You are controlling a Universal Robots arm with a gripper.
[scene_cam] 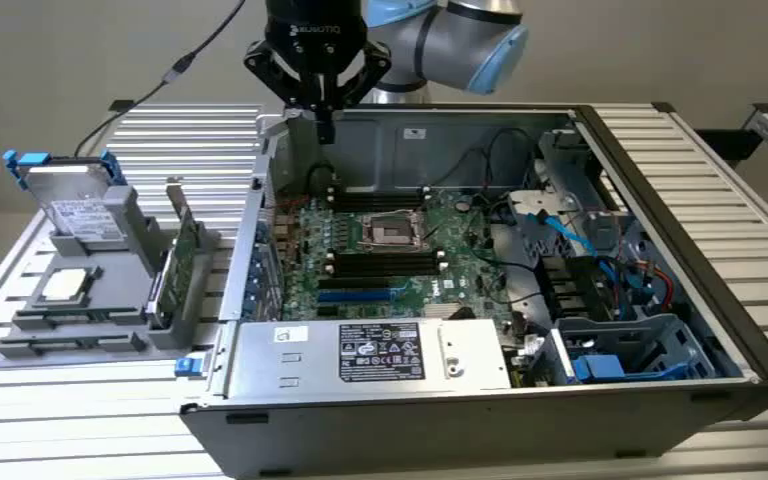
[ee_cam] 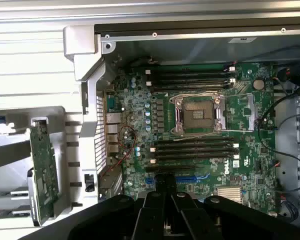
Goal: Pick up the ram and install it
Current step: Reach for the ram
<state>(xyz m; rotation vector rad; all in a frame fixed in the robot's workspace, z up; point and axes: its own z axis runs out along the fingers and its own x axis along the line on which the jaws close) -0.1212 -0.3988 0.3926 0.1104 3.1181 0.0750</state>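
Robot claw [scene_cam: 324,128] clenched shut above an open computer case [scene_cam: 424,430] on a slatted tabletop [scene_cam: 77,420].
Nearest lies the grey power supply [scene_cam: 371,352], then the green motherboard [scene_cam: 357,255] with dark memory slots [ee_cam: 192,149]. On the exterior view's left, a holder [scene_cam: 77,330] carries a hard drive [scene_cam: 84,210] and an upright expansion card [scene_cam: 195,255]. The claw hangs over the motherboard. Where the ram sits cannot be told.

motherboard [scene_cam: 357,250]: green; memory slots [scene_cam: 381,262] black; one expansion slot [scene_cam: 357,296] blue. expansion card [ee_cam: 44,170]: green. hard drive [scene_cam: 84,210]: silver, blue clips [scene_cam: 17,163]. gripper [scene_cam: 324,128]: black. arm joint cap [scene_cam: 502,55]: light blue. table [scene_cam: 64,420]: pale grey, ribbed.
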